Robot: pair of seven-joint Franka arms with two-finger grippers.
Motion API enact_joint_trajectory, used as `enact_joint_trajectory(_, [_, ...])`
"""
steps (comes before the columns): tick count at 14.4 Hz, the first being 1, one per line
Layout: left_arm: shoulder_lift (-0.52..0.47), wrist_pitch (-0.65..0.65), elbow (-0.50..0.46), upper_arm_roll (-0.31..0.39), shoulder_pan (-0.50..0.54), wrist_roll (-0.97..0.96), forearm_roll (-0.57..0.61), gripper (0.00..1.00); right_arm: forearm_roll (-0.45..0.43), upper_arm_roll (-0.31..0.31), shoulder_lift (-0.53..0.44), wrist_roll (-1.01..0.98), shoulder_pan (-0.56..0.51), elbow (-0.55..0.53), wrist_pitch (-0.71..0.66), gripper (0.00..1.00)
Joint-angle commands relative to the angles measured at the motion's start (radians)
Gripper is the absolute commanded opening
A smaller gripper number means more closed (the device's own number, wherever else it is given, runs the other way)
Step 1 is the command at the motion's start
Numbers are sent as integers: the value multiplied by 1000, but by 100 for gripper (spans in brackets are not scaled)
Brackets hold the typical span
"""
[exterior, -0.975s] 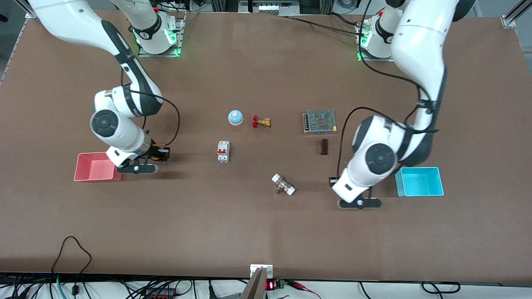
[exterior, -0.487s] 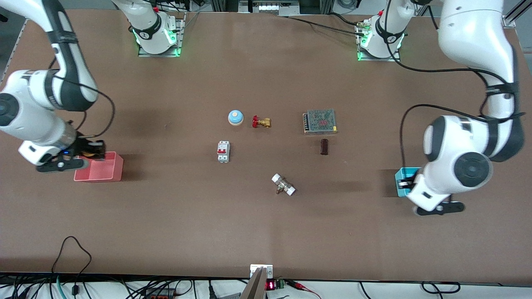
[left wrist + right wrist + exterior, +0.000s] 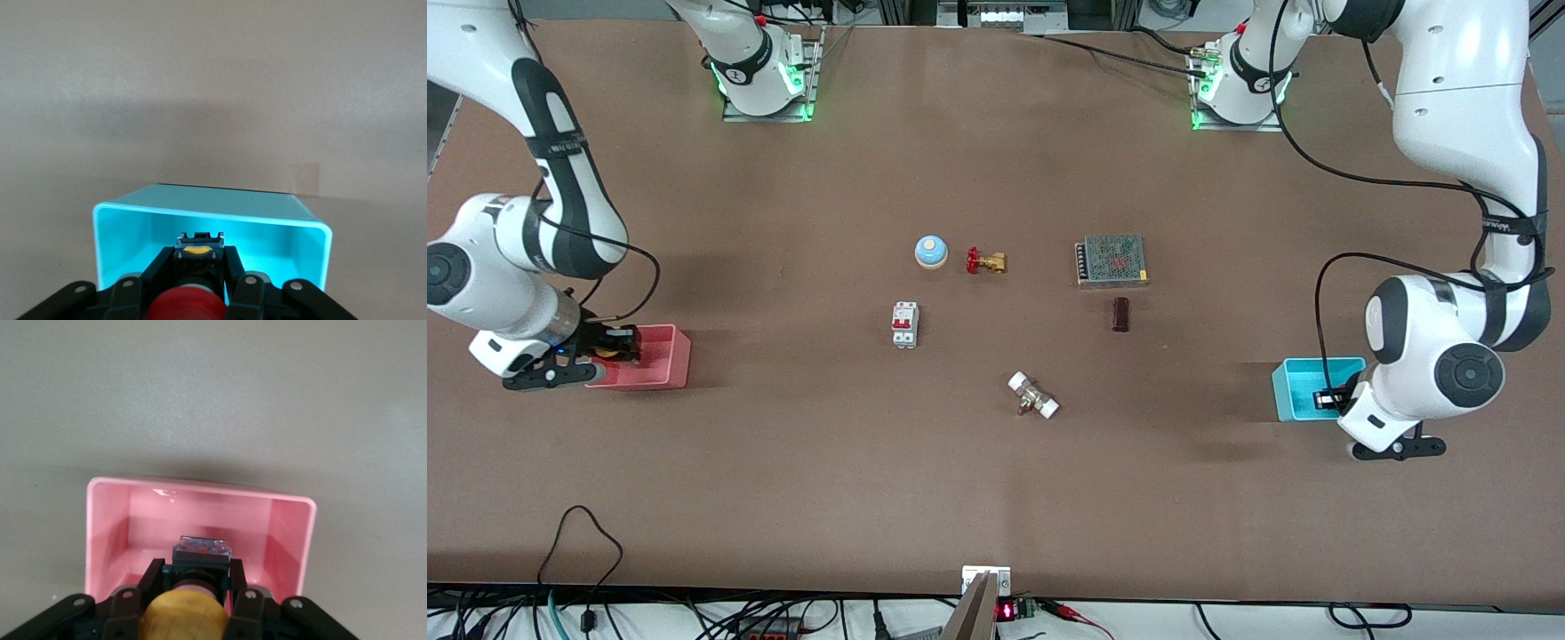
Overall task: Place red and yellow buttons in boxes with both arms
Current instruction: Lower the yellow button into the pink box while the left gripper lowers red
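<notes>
Left gripper (image 3: 200,280): clamped on red button (image 3: 185,308), over cyan box (image 3: 107,227); I lower before release.
Right gripper (image 3: 197,597): clamped on yellow button (image 3: 183,617), over pink box (image 3: 107,513); same.

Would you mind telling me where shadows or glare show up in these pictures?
Front view: soft arm shadows darken the table beside both bins. Left wrist view: the cyan bin glows brightly inside, its shadow on the table. Right wrist view: a small glare spot on the pink bin.

We see each gripper over an open box: the pink box (image 3: 665,357) and the blue box (image 3: 1298,388). Only thin walls stand around them. The small parts, like the breaker (image 3: 904,324), sit well apart mid-table.
</notes>
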Motion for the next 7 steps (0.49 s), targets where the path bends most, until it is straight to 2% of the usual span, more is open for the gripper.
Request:
enact_joint_trajectory(1, [-33,20,-52,-11,9,27,2,20,3,5,44,-17,-8,29,27,3])
enact_joint_trajectory(5, [-27,28,-66,-20,18,27,-4,20,6,5,69,-17,-8,26,59,5])
enact_joint_trajectory(7, [-25,70,-92,-20,29,30,-26,20,6,5,70,-16,-8,26,59,19])
